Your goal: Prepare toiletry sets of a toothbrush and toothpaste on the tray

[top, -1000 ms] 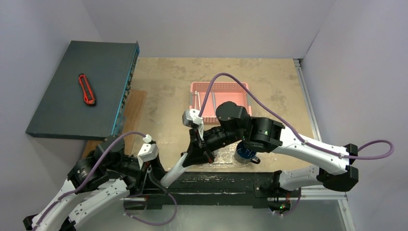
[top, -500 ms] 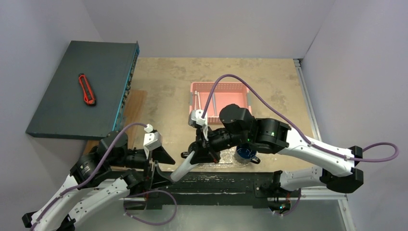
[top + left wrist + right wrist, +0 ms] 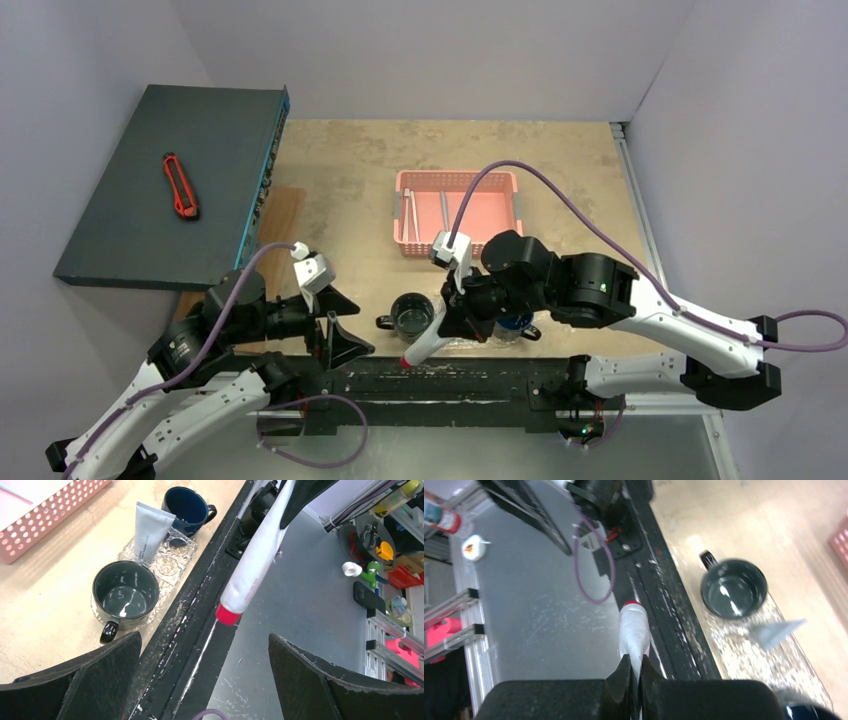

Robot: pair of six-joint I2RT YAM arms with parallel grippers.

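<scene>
My right gripper (image 3: 452,318) (image 3: 636,672) is shut on the flat end of a silvery toothpaste tube (image 3: 426,345) (image 3: 252,565) (image 3: 634,630). The tube hangs red cap down over the black front rail. My left gripper (image 3: 335,330) (image 3: 205,637) stands open and empty to the tube's left. The clear tray (image 3: 172,562) (image 3: 734,635) carries a dark green mug (image 3: 412,314) (image 3: 125,590) (image 3: 734,587), a blue mug (image 3: 512,325) (image 3: 187,510) and a second tube (image 3: 150,530) standing upright between them. Toothbrushes (image 3: 408,210) lie in the pink basket (image 3: 480,210).
A dark flat box (image 3: 170,190) with a red utility knife (image 3: 180,185) on it sits at the far left. The black rail (image 3: 450,375) runs along the table's near edge, just in front of the tray. Grey walls close in both sides.
My left gripper opened, let go of the tube and moved toward the table's far side. My right arm carried the tube rightward, uncovering the green mug.
</scene>
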